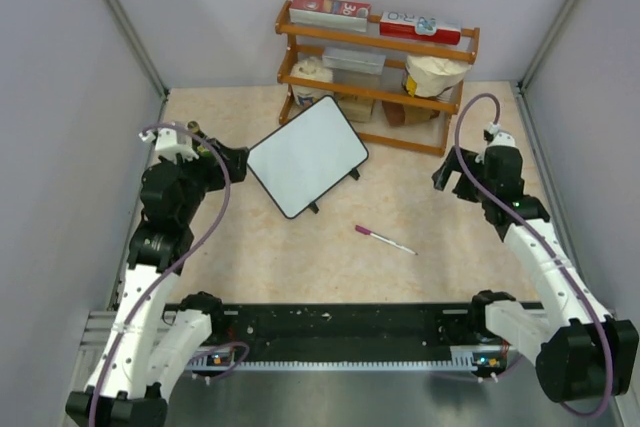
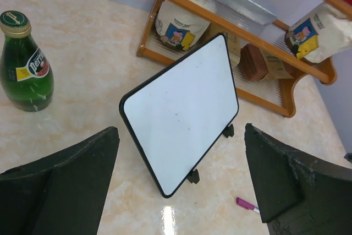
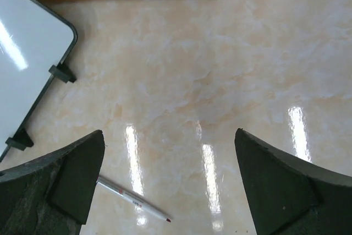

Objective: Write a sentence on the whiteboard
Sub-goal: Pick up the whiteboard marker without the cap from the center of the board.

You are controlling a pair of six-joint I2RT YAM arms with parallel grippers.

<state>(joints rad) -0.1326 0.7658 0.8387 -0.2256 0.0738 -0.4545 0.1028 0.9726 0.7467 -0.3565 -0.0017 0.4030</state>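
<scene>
The whiteboard (image 1: 308, 155) stands tilted on its little black feet at the table's centre-left, one corner pointing toward me. Its face is blank, with no sentence on it; the left wrist view shows only faint specks on the whiteboard (image 2: 181, 108). A white marker with a purple cap (image 1: 385, 240) lies flat on the table, in front and to the right of the board. My left gripper (image 1: 236, 163) hovers just left of the board, open and empty. My right gripper (image 1: 450, 175) hangs open over bare table, right of the marker (image 3: 132, 197). The board's edge (image 3: 27, 64) shows at the upper left of the right wrist view.
A wooden rack (image 1: 380, 57) with bags and boxes stands at the back behind the board. A green glass bottle (image 2: 25, 64) stands at the back left near my left arm. Grey walls close in both sides.
</scene>
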